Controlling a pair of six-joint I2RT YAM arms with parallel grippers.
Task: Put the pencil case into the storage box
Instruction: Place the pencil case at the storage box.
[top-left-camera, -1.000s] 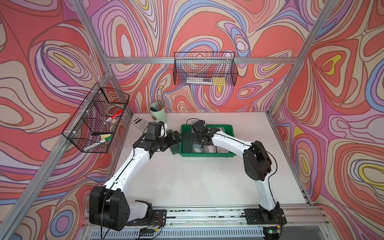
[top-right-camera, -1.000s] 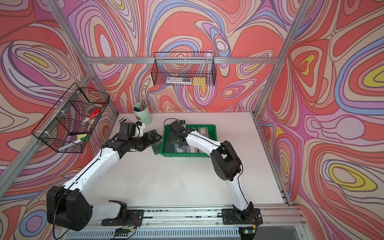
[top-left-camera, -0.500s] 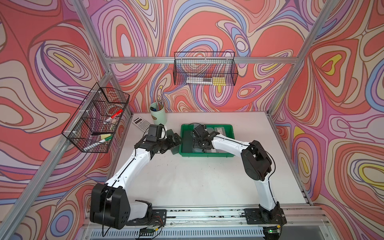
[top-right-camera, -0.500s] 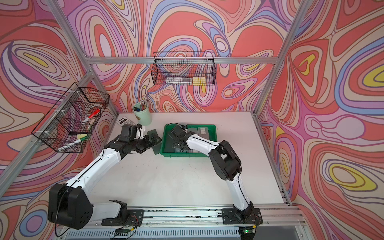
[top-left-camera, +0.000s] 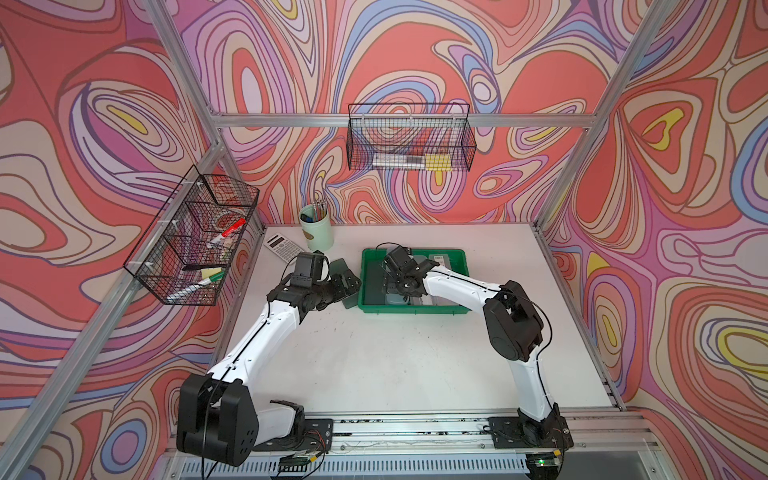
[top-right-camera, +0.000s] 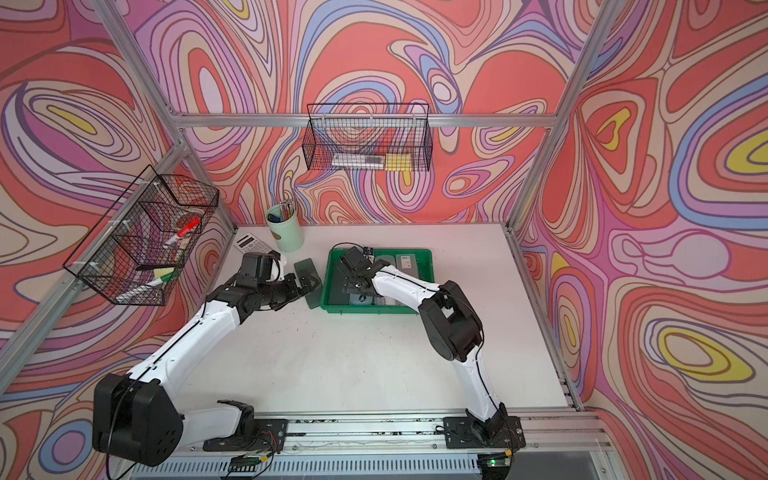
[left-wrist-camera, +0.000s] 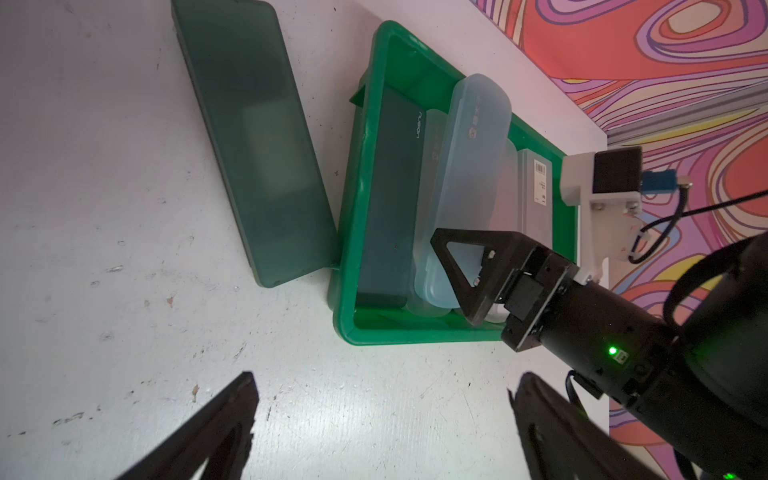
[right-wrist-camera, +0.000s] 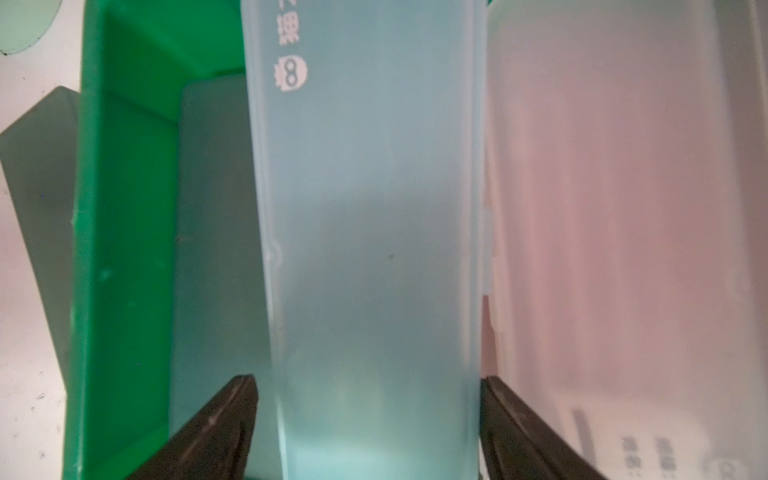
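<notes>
only the right wrist view shows the right claw (right-wrist-camera: 368, 380) parted, seemingly loose, astride the pencil case (right-wrist-camera: 365, 187), long axis front-to-back in the storage box (right-wrist-camera: 124, 208).

My right gripper (top-right-camera: 352, 286) is down inside the green storage box (top-right-camera: 428, 276), above the pencil cases (top-right-camera: 405, 266) lying in it. My left gripper (top-right-camera: 306, 286) is outside the box, right by a dark green pencil case (top-right-camera: 305, 268) that lies flat on the white table (top-right-camera: 332, 365).
</notes>
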